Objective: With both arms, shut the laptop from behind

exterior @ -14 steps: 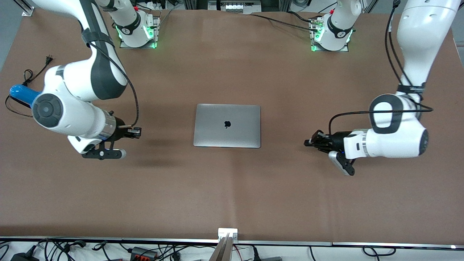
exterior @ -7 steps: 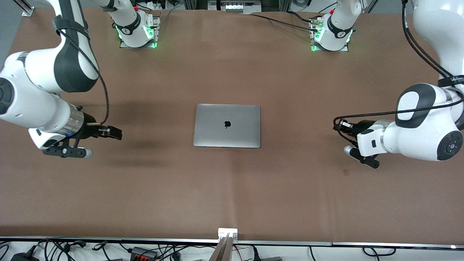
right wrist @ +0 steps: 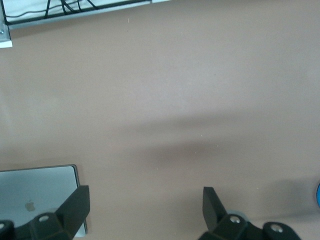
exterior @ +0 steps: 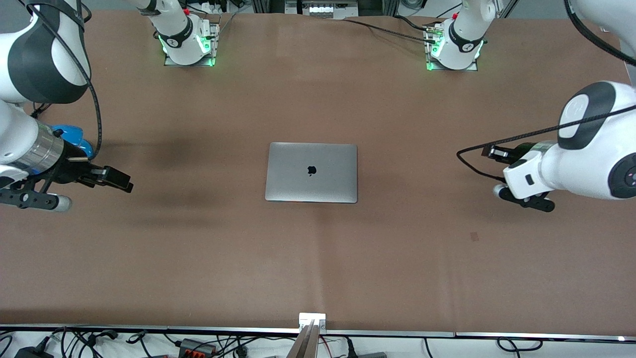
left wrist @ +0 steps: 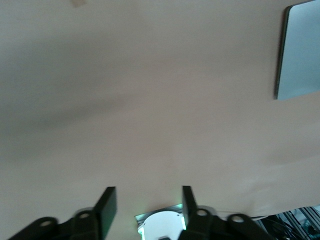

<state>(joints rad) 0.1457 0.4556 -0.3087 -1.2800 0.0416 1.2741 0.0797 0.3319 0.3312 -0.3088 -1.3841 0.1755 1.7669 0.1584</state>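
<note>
- The laptop (exterior: pixel 311 172) lies shut and flat on the brown table (exterior: pixel 318 258), lid up with the logo showing, about midway between my two grippers and well apart from both.
- My right gripper (right wrist: pixel 145 207) hangs over bare table toward the right arm's end, fingers spread wide and holding nothing; its wrist view shows a corner of the lid just past one fingertip.
- My left gripper (left wrist: pixel 149 207) is over bare table toward the left arm's end, fingers apart with a clear gap, also empty; the laptop's edge sits well off from it.
- Handling, as I judge it: a stiff, thin metal slab, moderately heavy for its size, with a smooth lid my pads would slip on. The screen under the lid is the fragile part.
- I would not pinch it. If I must touch it, I'd press flat on the lid near the edge away from the hinge, one gripper toward each corner, lightly.
- With the lid already down, I judge the closing done.
</note>
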